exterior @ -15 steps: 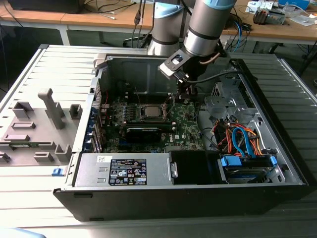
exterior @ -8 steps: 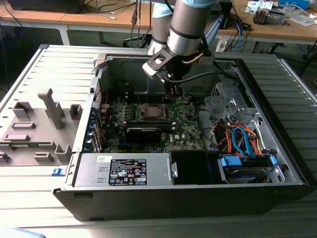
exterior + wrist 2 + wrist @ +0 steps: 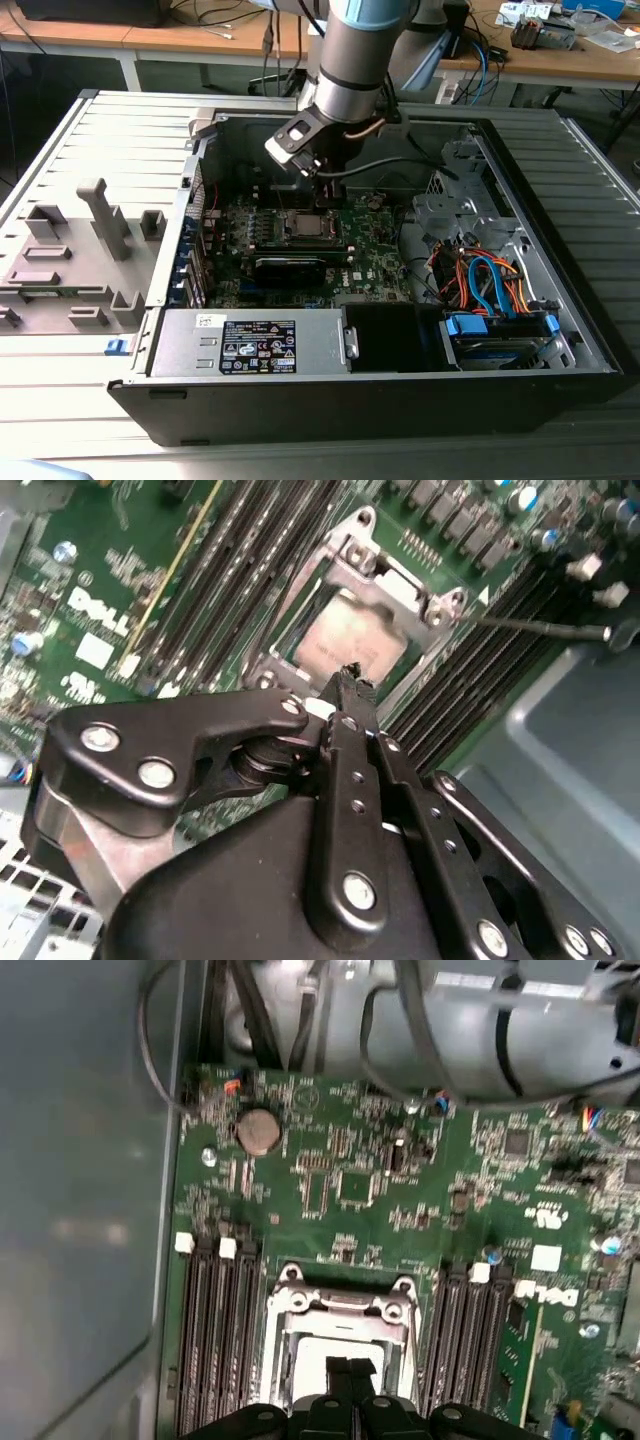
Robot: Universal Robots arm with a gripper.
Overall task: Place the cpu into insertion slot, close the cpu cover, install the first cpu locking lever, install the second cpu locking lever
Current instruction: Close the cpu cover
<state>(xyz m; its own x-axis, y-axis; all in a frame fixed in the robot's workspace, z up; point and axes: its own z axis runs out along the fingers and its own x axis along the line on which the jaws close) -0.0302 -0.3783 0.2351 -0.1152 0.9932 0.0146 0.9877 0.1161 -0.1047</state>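
1. Hovering just above the cpu (image 3: 345, 640), the gripper (image 3: 350, 680) has its fingertips pressed together, with nothing seen between them.
2. The cpu lies seated in the insertion slot (image 3: 303, 226), so placement looks done.
3. The cpu cover (image 3: 385, 580) appears to lie flat, its window framing the chip.
4. One thin locking lever (image 3: 540, 628) juts out over the memory slots (image 3: 250, 540), seemingly unlatched; the lever steps look undone.

Green board (image 3: 375, 245), power supply (image 3: 250, 345) (stickered), coin battery (image 3: 258, 1131), orange-blue cables (image 3: 485, 280).
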